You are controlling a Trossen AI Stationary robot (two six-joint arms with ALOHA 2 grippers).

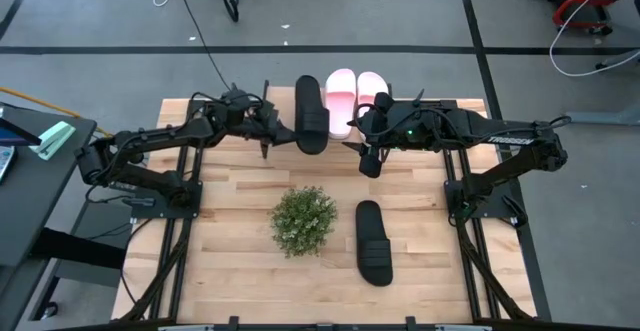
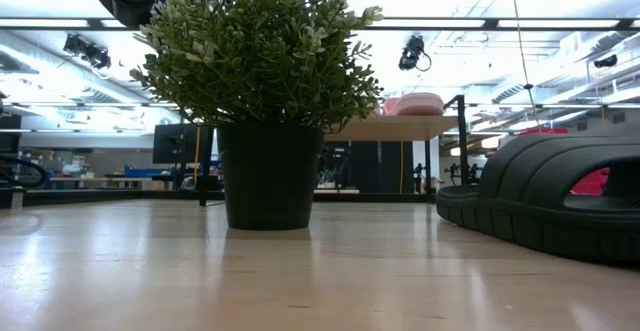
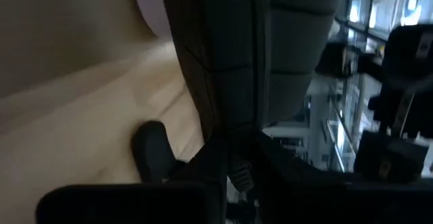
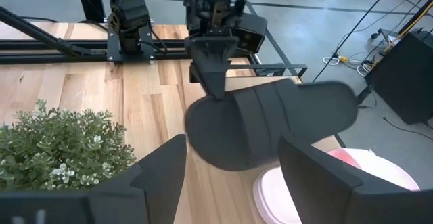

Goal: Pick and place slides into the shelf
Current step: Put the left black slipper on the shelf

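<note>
Currently left gripper [image 1: 272,131] is clamping the edge of a black slide [image 1: 311,114], carrying it over the shelf [image 1: 470,103] just beside the pink pair [image 1: 354,99]. Right gripper [image 1: 371,154] is idling close by, jaws wide, empty. Risk: thin edge grip twisting, slide dropping crooked onto the pink ones.

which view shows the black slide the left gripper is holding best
The right wrist view: the black slide hangs in plain sight, pinched at its edge by the left gripper. The high view shows it whole but small, beside the pink slides. The left wrist view shows only a dark blurred close-up; the low view hides it behind the plant.
</note>
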